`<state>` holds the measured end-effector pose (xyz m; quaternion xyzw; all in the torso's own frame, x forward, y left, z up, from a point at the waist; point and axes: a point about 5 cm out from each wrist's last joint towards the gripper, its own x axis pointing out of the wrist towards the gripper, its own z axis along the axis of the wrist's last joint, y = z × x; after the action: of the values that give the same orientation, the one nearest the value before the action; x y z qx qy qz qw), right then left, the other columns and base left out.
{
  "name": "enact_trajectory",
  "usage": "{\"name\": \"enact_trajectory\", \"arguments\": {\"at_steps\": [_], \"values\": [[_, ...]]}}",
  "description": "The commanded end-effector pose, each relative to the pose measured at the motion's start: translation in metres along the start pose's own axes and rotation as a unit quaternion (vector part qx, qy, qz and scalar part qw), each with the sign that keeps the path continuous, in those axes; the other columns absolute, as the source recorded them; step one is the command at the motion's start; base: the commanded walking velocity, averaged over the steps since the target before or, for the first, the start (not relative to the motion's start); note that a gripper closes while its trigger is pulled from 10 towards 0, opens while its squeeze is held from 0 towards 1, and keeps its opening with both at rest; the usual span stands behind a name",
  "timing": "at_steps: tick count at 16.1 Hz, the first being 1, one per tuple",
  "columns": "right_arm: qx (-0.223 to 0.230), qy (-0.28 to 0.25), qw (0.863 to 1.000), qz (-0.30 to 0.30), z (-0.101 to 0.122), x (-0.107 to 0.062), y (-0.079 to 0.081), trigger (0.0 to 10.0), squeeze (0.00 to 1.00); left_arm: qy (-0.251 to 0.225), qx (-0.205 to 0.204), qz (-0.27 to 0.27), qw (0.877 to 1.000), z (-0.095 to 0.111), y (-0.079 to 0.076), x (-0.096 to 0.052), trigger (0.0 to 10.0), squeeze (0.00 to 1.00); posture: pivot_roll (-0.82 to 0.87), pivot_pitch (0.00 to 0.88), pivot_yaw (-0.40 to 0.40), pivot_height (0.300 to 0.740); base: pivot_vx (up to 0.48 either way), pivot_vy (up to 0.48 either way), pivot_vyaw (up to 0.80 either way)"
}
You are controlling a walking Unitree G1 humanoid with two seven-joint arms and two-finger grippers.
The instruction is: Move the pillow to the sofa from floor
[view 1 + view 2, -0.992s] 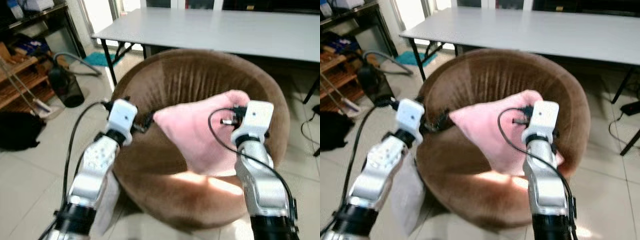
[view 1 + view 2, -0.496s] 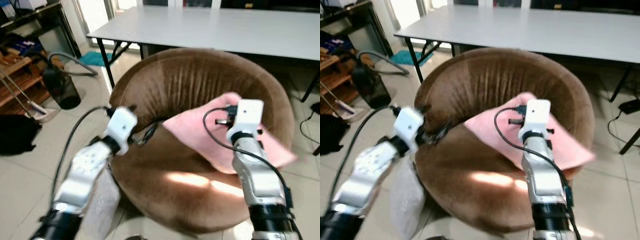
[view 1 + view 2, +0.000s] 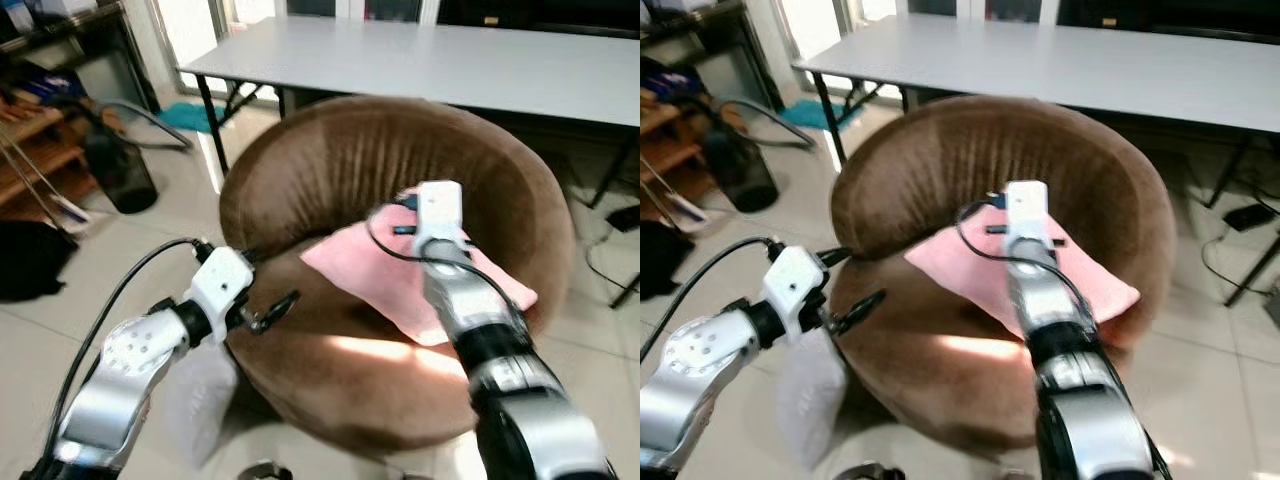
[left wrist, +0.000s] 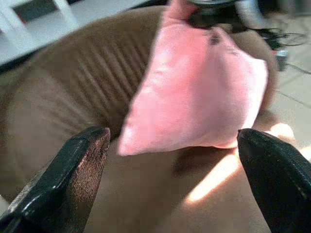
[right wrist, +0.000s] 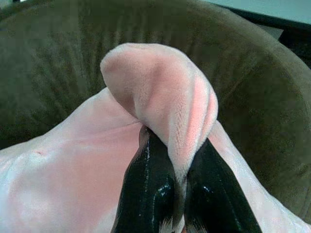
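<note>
The pink pillow hangs tilted, its lower edge at the seat of the round brown sofa. My right gripper reaches over the seat and is shut on the pillow's far corner, which folds up over its fingers. My left gripper hovers at the sofa's left front rim, open, with nothing between its fingers. In the left wrist view the pillow hangs a short way ahead against the ribbed backrest.
A long grey table stands right behind the sofa. To the left are a black vacuum cleaner, a wooden shelf and a dark bundle on the tiled floor. A white bag leans against the sofa's front left.
The left gripper has come off the pillow's near corner and drawn back to the sofa's rim. The pillow has dropped to the seat but stays tilted, the right gripper still pinching it.
</note>
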<state>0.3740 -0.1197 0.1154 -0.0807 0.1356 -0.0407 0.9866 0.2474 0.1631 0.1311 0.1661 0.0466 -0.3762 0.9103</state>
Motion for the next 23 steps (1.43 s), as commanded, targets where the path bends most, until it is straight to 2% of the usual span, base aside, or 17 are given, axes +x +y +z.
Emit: {"name": "enact_trajectory", "arguments": {"at_steps": [1, 3, 5, 6, 10, 15, 16, 17, 18, 19, 21, 22, 23], "values": [[0.005, -0.015, 1.0, -0.003, 0.011, 0.004, 0.004, 10.0, 0.0, 0.001, 0.0, -0.006, 1.0, 0.004, -0.001, -0.008, 10.0, 0.0, 0.05, 0.12, 0.031, 0.74, 0.0, 0.0, 0.0], [-0.004, -0.007, 1.0, 0.005, 0.018, 0.008, 0.01, 10.0, 0.0, 0.012, -0.009, -0.016, 1.0, 0.003, -0.005, -0.014, 10.0, 0.0, 0.06, 0.144, 0.027, 0.74, 0.0, 0.0, 0.0], [0.018, -0.006, 1.0, 0.0, 0.029, 0.013, 0.009, 10.0, 0.0, 0.021, -0.005, -0.027, 0.999, 0.003, -0.008, -0.019, 10.0, 0.0, 0.07, 0.169, 0.023, 0.74, 0.0, 0.0, 0.0], [0.042, -0.009, 0.999, -0.003, 0.037, 0.015, 0.006, 10.0, 1.0, 0.024, -0.002, -0.027, 0.999, 0.005, -0.009, -0.021, 10.0, 0.0, 0.08, 0.188, 0.02, 0.74, 0.0, 0.0, 0.0], [0.079, -0.056, 0.995, -0.016, 0.068, 0.019, -0.004, 10.0, 1.0, 0.028, -0.006, -0.025, 0.999, 0.008, -0.013, -0.026, 10.0, 0.0, 0.09, 0.198, 0.011, 0.74, 0.0, 0.0, 0.0], [0.09, -0.072, 0.993, -0.003, 0.075, 0.019, -0.003, 10.0, 1.0, 0.027, -0.004, -0.02, 0.999, 0.009, -0.012, -0.021, 10.0, 0.0, 0.09, 0.183, 0.023, 0.74, 0.0, 0.0, 0.0], [0.091, -0.077, 0.993, 0.002, 0.076, 0.019, -0.003, 10.0, 0.33, 0.022, 0.0, -0.004, 1.0, 0.009, -0.01, -0.017, 10.0, 0.0, 0.08, 0.176, 0.024, 0.74, 0.0, 0.0, 0.0], [0.104, -0.089, 0.99, 0.017, 0.078, 0.018, -0.002, 10.0, 0.0, 0.006, -0.017, 0.035, 0.999, 0.01, -0.006, -0.012, 10.0, 0.0, 0.08, 0.167, 0.023, 0.74, 0.0, 0.0, 0.0], [0.116, -0.094, 0.988, 0.039, 0.077, 0.017, 0.001, 10.0, 0.0, 0.005, -0.059, 0.09, 0.994, 0.006, -0.003, -0.006, 10.0, 0.0, 0.07, 0.151, 0.022, 0.74, 0.0, 0.0, 0.0], [0.114, -0.093, 0.988, 0.049, 0.073, 0.017, 0.002, 10.0, 0.0, 0.008, -0.07, 0.114, 0.991, 0.003, -0.001, -0.004, 10.0, 0.0, 0.06, 0.142, 0.021, 0.74, 0.0, 0.0, 0.0], [0.103, -0.086, 0.987, 0.084, 0.048, 0.013, 0.006, 10.0, 0.0, 0.004, -0.081, 0.167, 0.983, -0.001, -0.001, 0.004, 10.0, 0.0, 0.03, 0.123, 0.032, 0.74, 0.0, 0.0, 0.0], [0.091, -0.083, 0.988, 0.093, 0.025, 0.004, 0.005, 10.0, 0.0, 0.004, -0.095, 0.183, 0.979, -0.003, -0.003, 0.006, 10.0, 0.0, 0.0, 0.116, 0.046, 0.74, 0.0, 0.0, 0.0], [0.084, -0.089, 0.988, 0.09, 0.014, -0.005, 0.001, 10.0, 0.0, 0.006, -0.083, 0.188, 0.979, -0.004, -0.003, 0.007, 10.0, 0.0, -0.02, 0.1, 0.056, 0.74, 0.0, 0.0, 0.0]]}}
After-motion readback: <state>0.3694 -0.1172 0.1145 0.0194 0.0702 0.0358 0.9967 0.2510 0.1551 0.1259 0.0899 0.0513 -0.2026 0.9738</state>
